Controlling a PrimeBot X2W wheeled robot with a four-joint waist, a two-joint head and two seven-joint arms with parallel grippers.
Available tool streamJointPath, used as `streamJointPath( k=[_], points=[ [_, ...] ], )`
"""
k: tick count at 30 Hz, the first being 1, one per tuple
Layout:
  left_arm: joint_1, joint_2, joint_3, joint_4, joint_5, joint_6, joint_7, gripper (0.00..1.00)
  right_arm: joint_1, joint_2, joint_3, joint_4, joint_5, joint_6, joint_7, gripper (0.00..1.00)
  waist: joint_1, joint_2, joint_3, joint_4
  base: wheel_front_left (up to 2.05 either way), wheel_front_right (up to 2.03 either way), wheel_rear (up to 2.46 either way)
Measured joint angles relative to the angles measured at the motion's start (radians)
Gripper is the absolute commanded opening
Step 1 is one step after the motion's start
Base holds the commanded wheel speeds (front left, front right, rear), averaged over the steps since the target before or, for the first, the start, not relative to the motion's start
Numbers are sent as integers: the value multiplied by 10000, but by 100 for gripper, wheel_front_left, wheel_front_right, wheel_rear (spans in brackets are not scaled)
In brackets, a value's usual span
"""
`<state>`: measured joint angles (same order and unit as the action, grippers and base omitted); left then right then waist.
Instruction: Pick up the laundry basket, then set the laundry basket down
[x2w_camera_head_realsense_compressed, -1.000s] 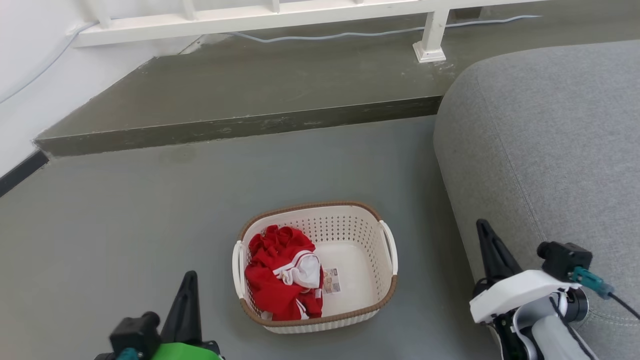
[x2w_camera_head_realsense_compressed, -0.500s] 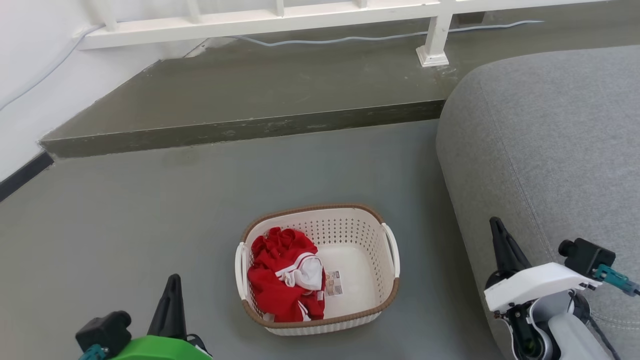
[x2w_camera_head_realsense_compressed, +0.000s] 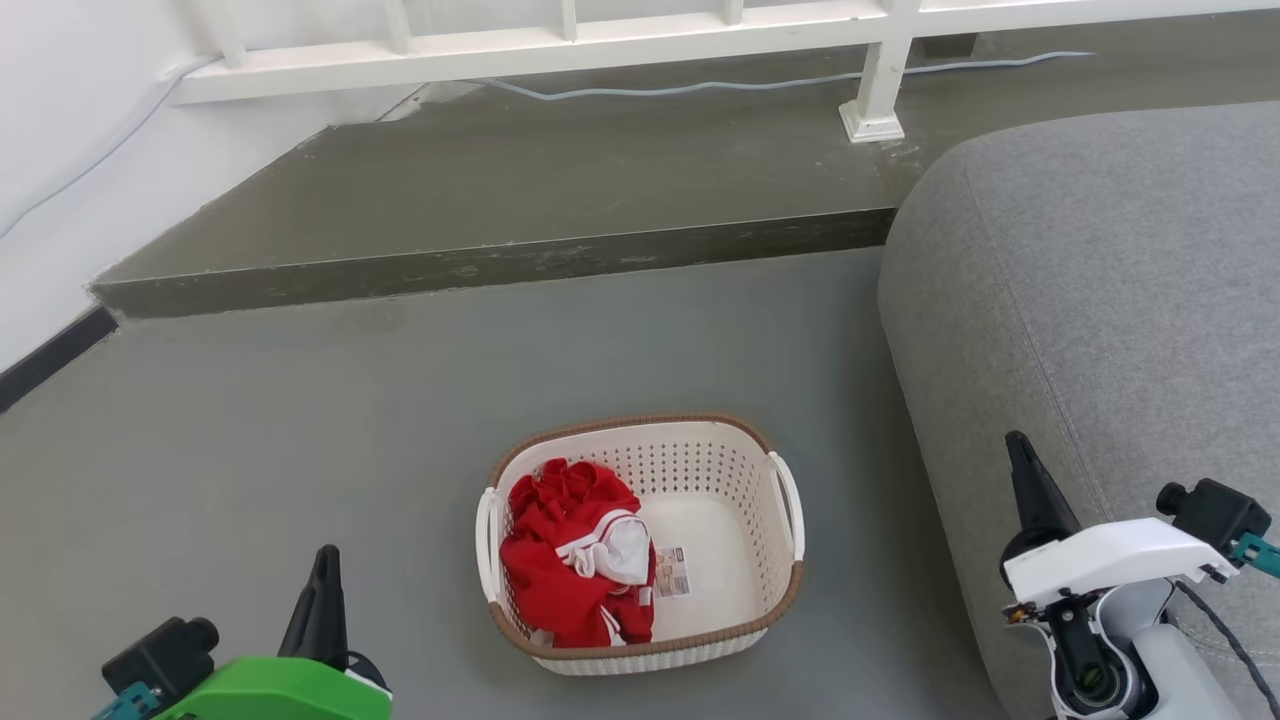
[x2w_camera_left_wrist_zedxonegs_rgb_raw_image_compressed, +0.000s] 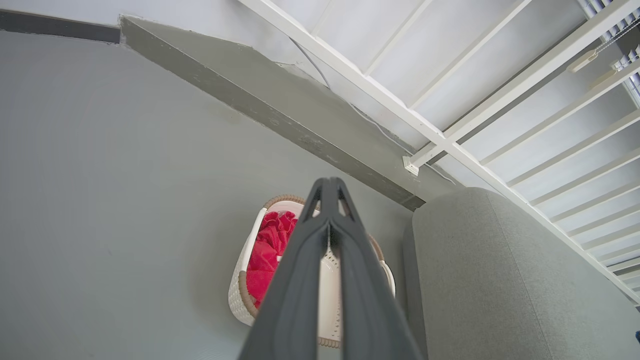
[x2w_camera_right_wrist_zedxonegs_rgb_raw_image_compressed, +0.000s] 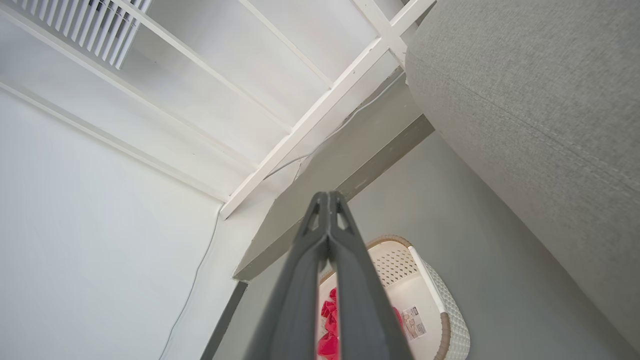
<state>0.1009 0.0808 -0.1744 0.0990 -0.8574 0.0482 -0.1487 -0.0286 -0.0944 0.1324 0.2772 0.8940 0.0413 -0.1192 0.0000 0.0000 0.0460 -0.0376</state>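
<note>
The laundry basket (x2w_camera_head_realsense_compressed: 720, 470) is cream-white and perforated with a brown woven-look rim and white side handles. It stands on the grey floor, with a small label inside. My left gripper (x2w_camera_head_realsense_compressed: 322, 570) sits at the lower left of the head view, shut and empty, well left of the basket. My right gripper (x2w_camera_head_realsense_compressed: 1020, 455) is at the lower right, shut and empty, over the sofa's edge and apart from the basket. In the left wrist view my shut fingers (x2w_camera_left_wrist_zedxonegs_rgb_raw_image_compressed: 327, 187) cross in front of the basket (x2w_camera_left_wrist_zedxonegs_rgb_raw_image_compressed: 240, 295). The right wrist view shows the basket (x2w_camera_right_wrist_zedxonegs_rgb_raw_image_compressed: 450, 320) below the shut right gripper (x2w_camera_right_wrist_zedxonegs_rgb_raw_image_compressed: 327, 197).
Red clothing with white trim (x2w_camera_head_realsense_compressed: 570, 560) lies in the basket's left half. A grey sofa (x2w_camera_head_realsense_compressed: 1100, 320) stands close to the right of the basket. A raised concrete step (x2w_camera_head_realsense_compressed: 480, 200) with a white railing (x2w_camera_head_realsense_compressed: 560, 45) and a cable runs behind. A white wall is at the left.
The head camera has shifted, so the scene sits slightly lower and further right. Both grippers have drawn outward in the view. The basket stays on the floor.
</note>
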Motion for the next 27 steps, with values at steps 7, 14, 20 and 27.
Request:
streamJointPath(
  k=[7, 14, 20, 27],
  points=[
    [-139, 54, 150, 180, -1020, -178, 221, 0, -18, 4, -261, -4, 945, 33, 209, 0, 0, 0, -51, 45, 0, 0, 0],
    [-269, 84, 322, 316, -2059, -368, 428, 0, -29, 19, -508, -8, 1841, 115, 460, 0, 0, 0, -102, 90, 0, 0, 0],
    [-411, 109, 453, 483, -2938, -499, 564, 0, -38, 27, -711, -8, 2650, 215, 614, 0, 0, 0, -147, 129, 0, 0, 0],
    [-595, 153, 606, 612, -3960, -673, 780, 0, -46, 40, -970, -8, 3542, 318, 867, 0, 0, 0, -199, 175, 0, 0, 0]
  ],
)
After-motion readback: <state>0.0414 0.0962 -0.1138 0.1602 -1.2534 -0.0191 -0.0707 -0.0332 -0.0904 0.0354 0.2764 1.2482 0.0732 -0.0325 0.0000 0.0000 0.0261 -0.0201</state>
